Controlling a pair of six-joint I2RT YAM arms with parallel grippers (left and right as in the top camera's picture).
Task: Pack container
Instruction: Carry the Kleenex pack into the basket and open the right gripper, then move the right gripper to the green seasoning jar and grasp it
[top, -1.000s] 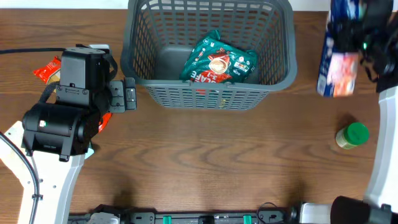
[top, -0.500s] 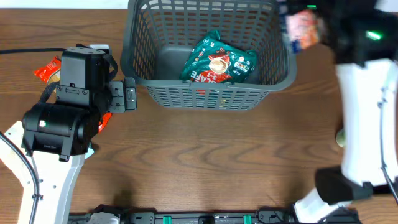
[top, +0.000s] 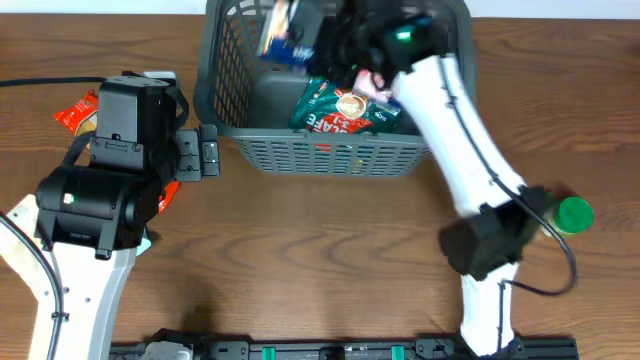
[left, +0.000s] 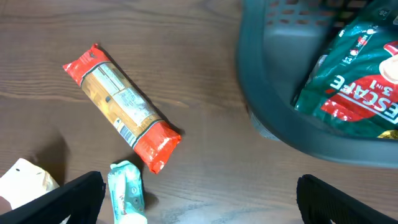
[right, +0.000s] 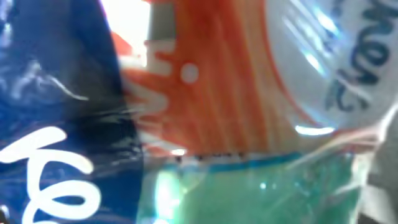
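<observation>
R arm holds a blue packet over the basket, ready for the drop.

The right jaws are hidden behind the blue packet (top: 284, 36), but it fills the right wrist view, so they look clamped on it. The left jaws gape wide w/ nothing in them, over the table (left: 205, 56) near a red packet (left: 121, 106). To drop well, prob. best to lower the packet toward the bare left part of the floor, beside the green coffee packet (top: 350, 105), and open only once it is below the wall tops, clear of the rim. The basket (top: 340, 155) sits at the far middle of the table. It is dark grey plastic, rectangular w/ rounded corners, slotted sides and a solid floor, by far the biggest thing there.
</observation>
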